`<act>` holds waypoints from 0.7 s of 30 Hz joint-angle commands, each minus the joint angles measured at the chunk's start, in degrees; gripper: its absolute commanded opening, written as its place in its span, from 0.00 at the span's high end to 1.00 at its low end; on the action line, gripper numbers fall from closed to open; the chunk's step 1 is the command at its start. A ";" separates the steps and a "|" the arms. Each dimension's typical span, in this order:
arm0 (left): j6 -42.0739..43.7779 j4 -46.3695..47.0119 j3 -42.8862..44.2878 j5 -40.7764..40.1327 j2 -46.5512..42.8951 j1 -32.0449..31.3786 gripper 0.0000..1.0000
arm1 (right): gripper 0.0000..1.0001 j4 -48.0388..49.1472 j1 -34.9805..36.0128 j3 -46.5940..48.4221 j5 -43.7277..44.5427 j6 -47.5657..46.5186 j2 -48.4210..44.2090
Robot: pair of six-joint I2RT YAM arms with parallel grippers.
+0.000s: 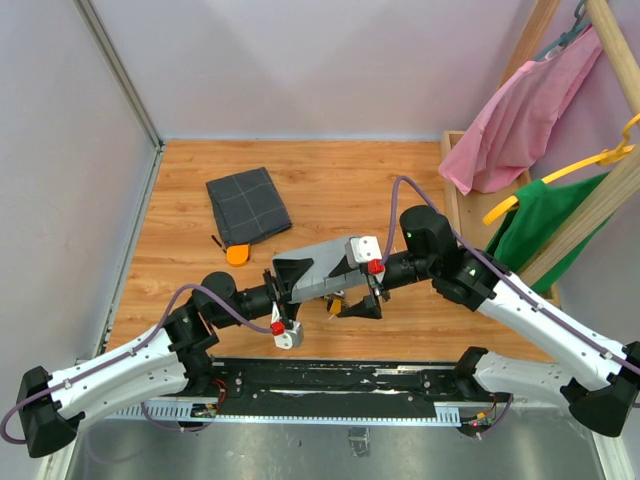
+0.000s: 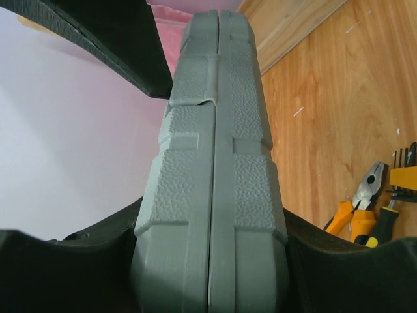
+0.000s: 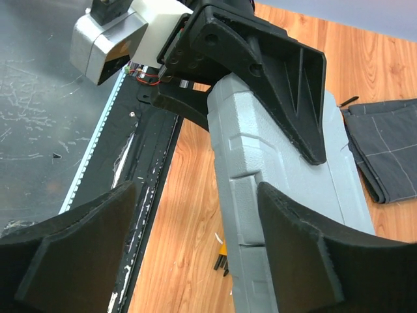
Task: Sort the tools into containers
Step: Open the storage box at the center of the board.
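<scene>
The light-grey case [image 1: 322, 266] is shut and held up on edge above the middle of the table [image 1: 400, 180], with an arm at each end. The left gripper [image 1: 282, 282] has its jaws pinching the case's left end: in the left wrist view both black pads press flat against the pebbled shells, with the seam between the two halves running straight up the middle. The right gripper [image 1: 362, 288] stands at the other end with its jaws spread to either side of the case. In the right wrist view one pad is clearly apart from the shell with wood showing in the gap, while the other pad overlaps the case, and contact there cannot be told. Below and beside the case lie the orange-and-black-handled pliers [image 2: 360, 207], a black-and-yellow screwdriver [image 2: 383, 228] touching them, and the orange bit holder [image 2: 405, 176] just beyond. The dark grey pouch [image 1: 248, 205] lies flat farther back on the left, well apart from the case. The round orange piece [image 1: 237, 254] rests at the pouch's near edge.
</scene>
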 commanded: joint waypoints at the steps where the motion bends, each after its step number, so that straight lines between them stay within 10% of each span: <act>1: 0.24 7.55 0.38 -1.12 -0.92 -0.01 1.00 | 0.29 -5.18 0.75 1.15 -3.23 0.52 1.49; 21: 3.08 17.79 -1.78 -11.38 0.94 -0.01 1.00 | 0.63 -16.62 1.33 1.30 -3.02 4.27 6.26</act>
